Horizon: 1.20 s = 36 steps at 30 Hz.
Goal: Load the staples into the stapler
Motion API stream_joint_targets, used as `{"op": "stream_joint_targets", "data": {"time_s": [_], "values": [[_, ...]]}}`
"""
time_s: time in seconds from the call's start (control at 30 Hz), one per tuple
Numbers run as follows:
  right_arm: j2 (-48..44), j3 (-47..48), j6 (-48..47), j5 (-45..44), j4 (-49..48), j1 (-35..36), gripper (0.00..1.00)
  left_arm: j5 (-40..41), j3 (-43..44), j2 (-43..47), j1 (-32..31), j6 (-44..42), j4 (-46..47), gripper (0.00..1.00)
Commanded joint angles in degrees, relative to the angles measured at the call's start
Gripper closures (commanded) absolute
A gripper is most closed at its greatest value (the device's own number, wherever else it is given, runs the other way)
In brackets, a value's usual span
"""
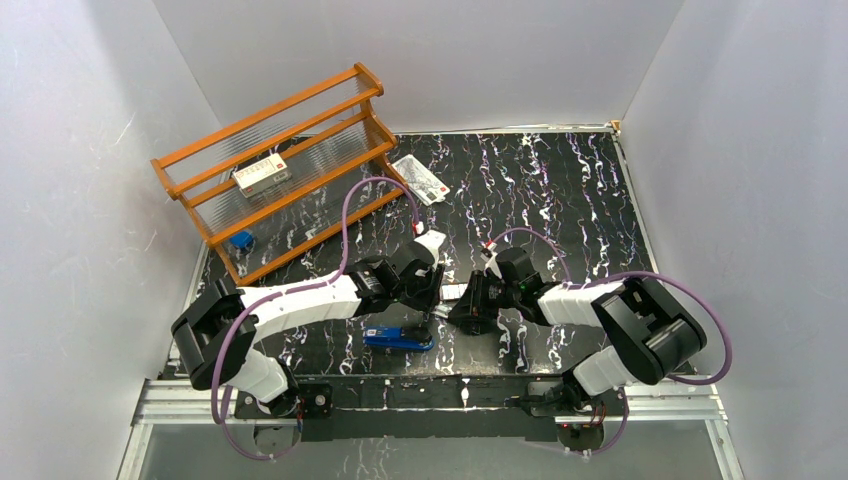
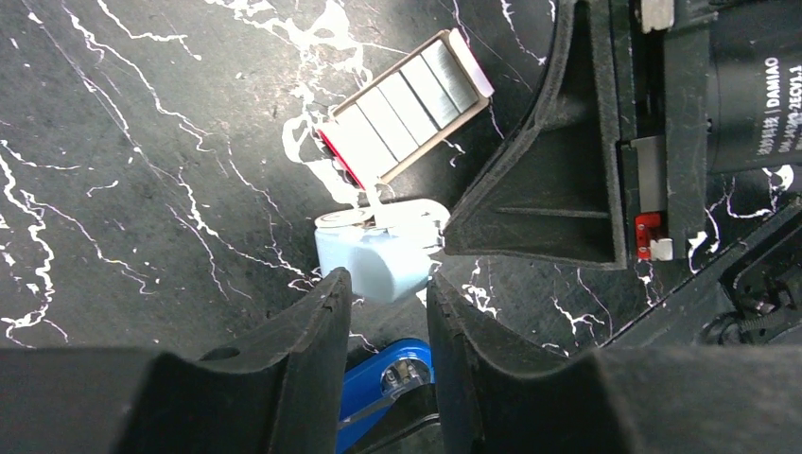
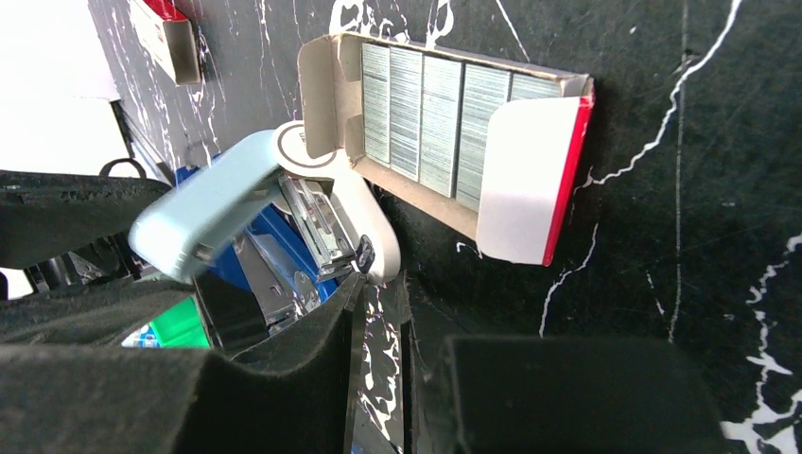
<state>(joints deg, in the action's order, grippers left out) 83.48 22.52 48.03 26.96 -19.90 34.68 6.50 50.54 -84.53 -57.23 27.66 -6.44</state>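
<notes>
Staples [image 3: 444, 123] bared, stapler [image 2: 378, 260] open but seemingly unloaded; my left gripper [image 2: 386, 298] stands part-open, empty, my right gripper [image 3: 386, 322] nearly shut

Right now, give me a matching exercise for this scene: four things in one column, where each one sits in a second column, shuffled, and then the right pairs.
Things
1. larger red-and-white box
2. white printed packet
3. blue stapler
4. staple strips

Places
A. on the table near its front edge
B. on a shelf of the wooden rack
C. side by side in the open cardboard tray
D. flat on the table by the rack's right end

Pairs: 1-B, 2-D, 3-A, 4-C
</notes>
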Motion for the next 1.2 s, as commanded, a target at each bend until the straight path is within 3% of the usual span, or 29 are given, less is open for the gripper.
{"op": "stream_joint_targets", "data": {"time_s": [0.0,0.2,0.4,0.53,0.67,0.87,1.17], "values": [[0.69,-0.11,-0.13,-0.49,-1.61,0.16,0.73,-2.3,2.57,1.36,-0.25,-0.07,0.24,0.65],[-0.39,-0.64,0.09,-0.61,-1.29,0.16,0.72,-3.35,3.05,0.1,-0.25,0.41,0.63,0.63],[-7.45,-2.64,-1.33,0.05,1.39,0.16,0.66,-4.29,3.23,1.25,-0.25,1.67,1.64,0.58],[-13.51,-1.56,-6.95,1.12,9.28,0.21,0.56,-2.3,1.92,3.64,-0.17,4.25,2.49,0.5],[-15.6,1.48,-9.33,3.74,15.27,0.27,0.45,1.67,-0.51,6.88,0.91,8.68,1.83,0.35],[-16.37,7.73,-7.9,-4.18,21.7,1.01,0.26,-3.41,-5.71,10.0,6.22,13.56,3.75,0.28],[-10.32,14.04,-6.37,-8.84,25.7,2.12,0.35,-11.54,-8.14,6.38,8.26,13.86,6.99,0.25]]}}
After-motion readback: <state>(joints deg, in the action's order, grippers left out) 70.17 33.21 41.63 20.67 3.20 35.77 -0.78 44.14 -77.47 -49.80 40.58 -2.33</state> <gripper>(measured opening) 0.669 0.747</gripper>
